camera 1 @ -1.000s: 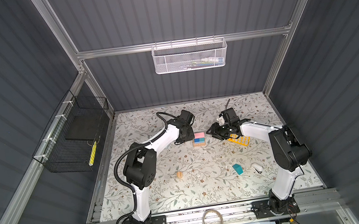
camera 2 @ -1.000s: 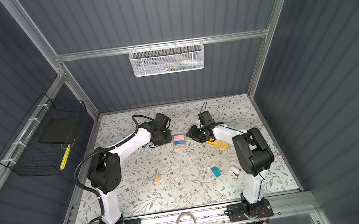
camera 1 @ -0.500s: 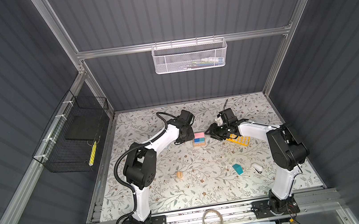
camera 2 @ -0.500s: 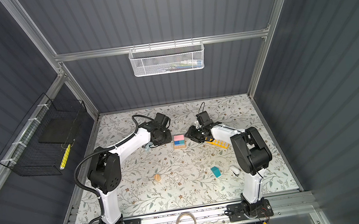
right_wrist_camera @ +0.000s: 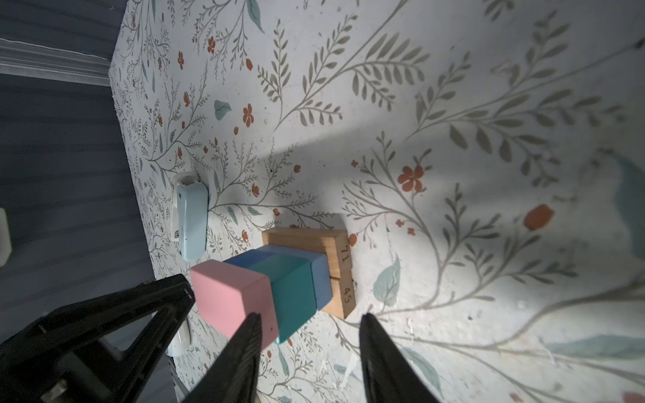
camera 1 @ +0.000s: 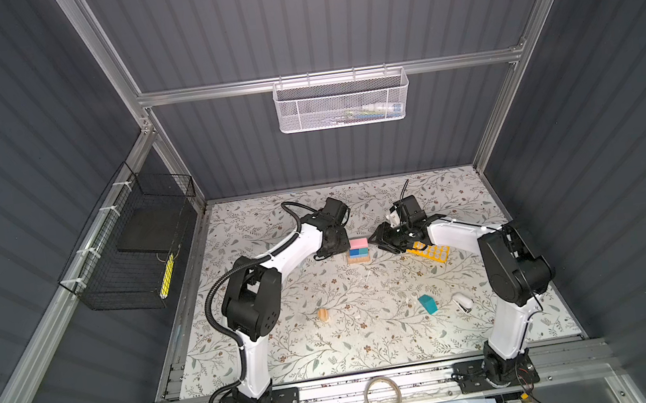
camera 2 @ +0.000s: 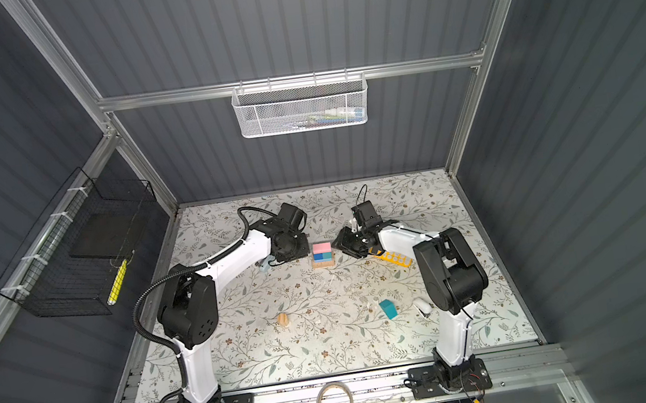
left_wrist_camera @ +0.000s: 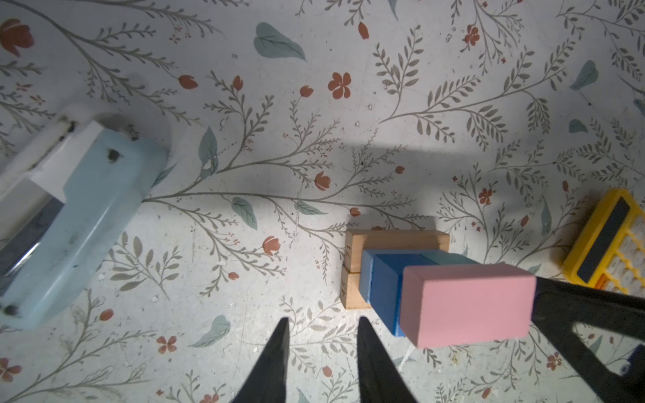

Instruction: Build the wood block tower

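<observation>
Block tower (camera 1: 358, 250) (camera 2: 322, 255): stands upright on the worktop (camera 1: 332, 356), toward the far side, roughly mid-width, between the two hands. Layers from the bottom: two tan bars (left_wrist_camera: 394, 240) side by side, a light blue block (right_wrist_camera: 321, 279), a dark blue block (left_wrist_camera: 385, 289) beside a teal block (right_wrist_camera: 293, 296), and a pink block (left_wrist_camera: 467, 303) on top.

Far row, left to right:
- Pale blue stapler (left_wrist_camera: 80, 216) lies under the left arm, left of the tower and apart from it.
- Left hand (left_wrist_camera: 323, 322) is just left of the tower. Its fingers are parted by a narrow gap with nothing between them.
- Right hand (right_wrist_camera: 310, 315) is just right of the tower, fingers spread wider, empty. Cannot tell whether one finger touches the pink block.
- Yellow calculator (camera 1: 432, 251) lies flat on the worktop right of that hand, partly under the right arm.

Near row, left to right: small tan piece (camera 1: 323, 314), teal piece (camera 1: 427, 304), small white object (camera 1: 463, 302). All are well apart from the tower.
</observation>
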Tool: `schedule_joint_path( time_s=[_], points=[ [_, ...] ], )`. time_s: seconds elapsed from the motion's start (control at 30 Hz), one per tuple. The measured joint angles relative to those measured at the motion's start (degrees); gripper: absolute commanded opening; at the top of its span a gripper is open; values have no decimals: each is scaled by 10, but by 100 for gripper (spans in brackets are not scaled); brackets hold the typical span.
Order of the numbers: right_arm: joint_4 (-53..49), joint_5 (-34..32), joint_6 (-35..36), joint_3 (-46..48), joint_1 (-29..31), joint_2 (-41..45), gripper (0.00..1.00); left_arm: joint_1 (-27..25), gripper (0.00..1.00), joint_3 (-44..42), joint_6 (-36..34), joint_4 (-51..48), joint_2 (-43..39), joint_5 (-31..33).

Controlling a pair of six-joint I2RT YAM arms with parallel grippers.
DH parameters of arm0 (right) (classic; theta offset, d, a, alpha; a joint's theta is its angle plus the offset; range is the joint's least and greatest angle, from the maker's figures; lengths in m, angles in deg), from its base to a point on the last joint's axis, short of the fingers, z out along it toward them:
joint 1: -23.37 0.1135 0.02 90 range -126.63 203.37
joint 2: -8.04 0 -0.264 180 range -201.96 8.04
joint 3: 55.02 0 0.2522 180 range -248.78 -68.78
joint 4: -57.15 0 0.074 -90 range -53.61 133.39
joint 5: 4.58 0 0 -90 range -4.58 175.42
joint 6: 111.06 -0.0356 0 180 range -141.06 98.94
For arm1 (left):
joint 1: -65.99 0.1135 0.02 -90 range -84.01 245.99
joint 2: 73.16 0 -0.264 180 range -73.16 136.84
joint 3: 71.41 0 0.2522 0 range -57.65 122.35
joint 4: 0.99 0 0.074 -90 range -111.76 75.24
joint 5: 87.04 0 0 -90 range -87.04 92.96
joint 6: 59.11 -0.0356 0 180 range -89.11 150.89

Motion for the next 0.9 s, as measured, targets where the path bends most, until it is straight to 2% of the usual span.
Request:
schedule_joint_path(
  time_s=[0.9],
  points=[
    [0, 0, 0, 0, 3, 0, 46, 1, 34, 0, 0, 0, 0, 0]
  ],
)
